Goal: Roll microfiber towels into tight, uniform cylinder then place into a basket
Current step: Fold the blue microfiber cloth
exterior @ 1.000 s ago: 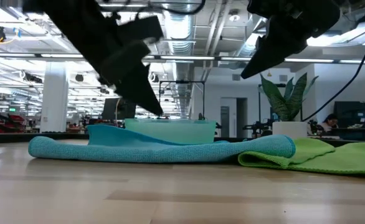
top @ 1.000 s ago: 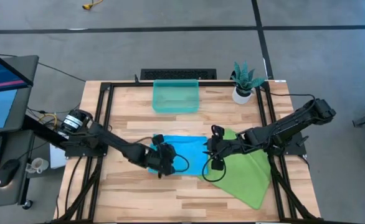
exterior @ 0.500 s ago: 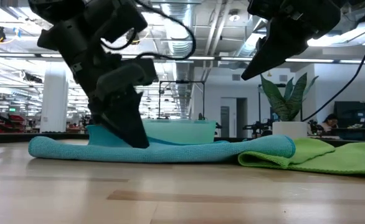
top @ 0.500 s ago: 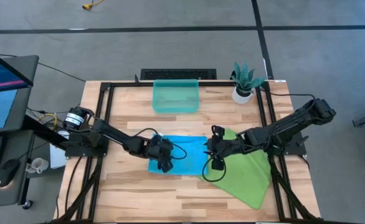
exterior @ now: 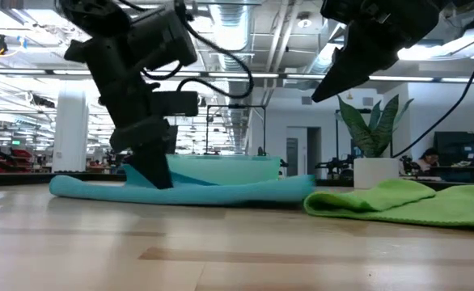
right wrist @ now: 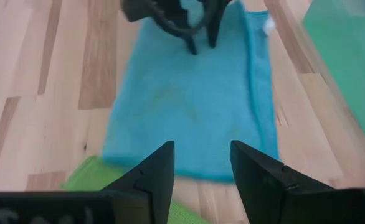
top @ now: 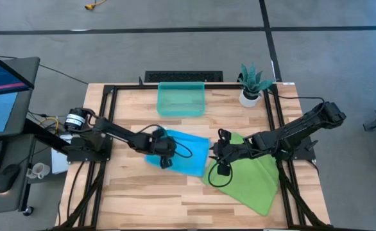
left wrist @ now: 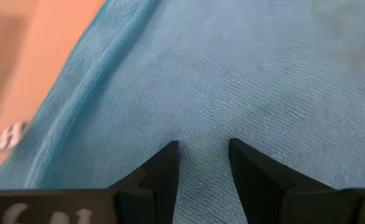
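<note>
The sky-blue towel [top: 189, 153] lies spread and skewed on the table's middle; it also shows in the low view [exterior: 221, 192]. The lime-green towel [top: 249, 178] lies flat to its right. The teal basket [top: 181, 113] stands at the far middle. My left gripper [top: 164, 158] is down on the blue towel's left part, fingers a little apart [left wrist: 202, 163]. My right gripper [top: 215, 155] is open and empty, raised [exterior: 334, 81] over the green towel's left edge. My left gripper comes from above, slanting down, and sets both fingertips [left wrist: 167, 163] on the blue towel's top surface [left wrist: 202, 127], near its left end. A narrow strip of cloth lies between the fingers. Whether it is pinched I cannot tell. The towel lies on the table [exterior: 158, 181].
A white pot with a green plant [top: 252, 90] stands at the far right corner. A black frame [top: 108, 128] runs along the table's sides. Bare wood [top: 175, 199] lies toward the near edge. A desk with a monitor [top: 2, 77] stands off the table's left.
My left gripper has come down onto the blue towel and gone toward the far edge and a little left, dragging the towel with it. The towel has slid and turned about, and its right end has drawn off the green towel. My right gripper has kept still.
</note>
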Controlling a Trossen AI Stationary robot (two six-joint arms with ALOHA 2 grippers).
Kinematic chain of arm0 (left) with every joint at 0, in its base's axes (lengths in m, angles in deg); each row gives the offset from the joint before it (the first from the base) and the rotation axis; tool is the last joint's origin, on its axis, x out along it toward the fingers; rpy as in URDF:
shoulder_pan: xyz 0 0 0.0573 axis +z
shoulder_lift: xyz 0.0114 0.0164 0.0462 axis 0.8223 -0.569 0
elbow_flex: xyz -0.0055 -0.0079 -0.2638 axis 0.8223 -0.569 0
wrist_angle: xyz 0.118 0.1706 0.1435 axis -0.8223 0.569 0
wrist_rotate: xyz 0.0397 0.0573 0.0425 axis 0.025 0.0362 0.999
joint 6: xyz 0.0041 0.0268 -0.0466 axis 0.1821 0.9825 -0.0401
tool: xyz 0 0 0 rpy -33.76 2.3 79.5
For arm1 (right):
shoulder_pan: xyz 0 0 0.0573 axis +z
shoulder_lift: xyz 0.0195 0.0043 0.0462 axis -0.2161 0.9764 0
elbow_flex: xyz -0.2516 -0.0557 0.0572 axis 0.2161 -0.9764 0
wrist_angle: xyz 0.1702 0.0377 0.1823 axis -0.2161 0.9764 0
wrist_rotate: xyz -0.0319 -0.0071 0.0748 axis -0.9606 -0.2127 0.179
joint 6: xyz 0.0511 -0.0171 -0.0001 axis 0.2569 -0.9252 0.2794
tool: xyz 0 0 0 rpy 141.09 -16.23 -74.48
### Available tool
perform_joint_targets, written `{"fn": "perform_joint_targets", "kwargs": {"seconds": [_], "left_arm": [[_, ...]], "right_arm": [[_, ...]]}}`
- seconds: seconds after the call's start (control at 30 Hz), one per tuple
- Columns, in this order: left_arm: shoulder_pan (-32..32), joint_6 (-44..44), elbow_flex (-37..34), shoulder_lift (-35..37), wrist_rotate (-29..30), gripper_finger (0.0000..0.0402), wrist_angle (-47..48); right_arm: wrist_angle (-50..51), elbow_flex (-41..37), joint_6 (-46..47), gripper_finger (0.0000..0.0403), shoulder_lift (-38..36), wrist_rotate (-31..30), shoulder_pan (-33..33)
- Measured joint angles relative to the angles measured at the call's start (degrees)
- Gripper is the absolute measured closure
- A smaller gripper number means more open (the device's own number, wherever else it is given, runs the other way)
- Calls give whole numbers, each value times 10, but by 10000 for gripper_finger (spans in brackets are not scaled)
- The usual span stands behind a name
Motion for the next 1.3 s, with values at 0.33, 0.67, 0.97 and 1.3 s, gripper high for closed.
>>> {"fn": "perform_joint_targets", "kwargs": {"seconds": [0.33, 0.67, 0.97, 1.3], "left_arm": [[-10, -55, 120, -5, 105, 267, 198], [-77, -56, 109, -10, 91, 267, -86], [-112, -98, 104, -95, 162, 267, -152], [-137, -77, 107, -127, 103, 267, -161]], "right_arm": [[-3, 0, 0, 225, 0, 0, -4], [-3, 0, 1, 225, 0, 0, -4], [-4, -1, 1, 225, 0, 0, -4], [-3, -1, 1, 225, 0, 0, -4]]}}
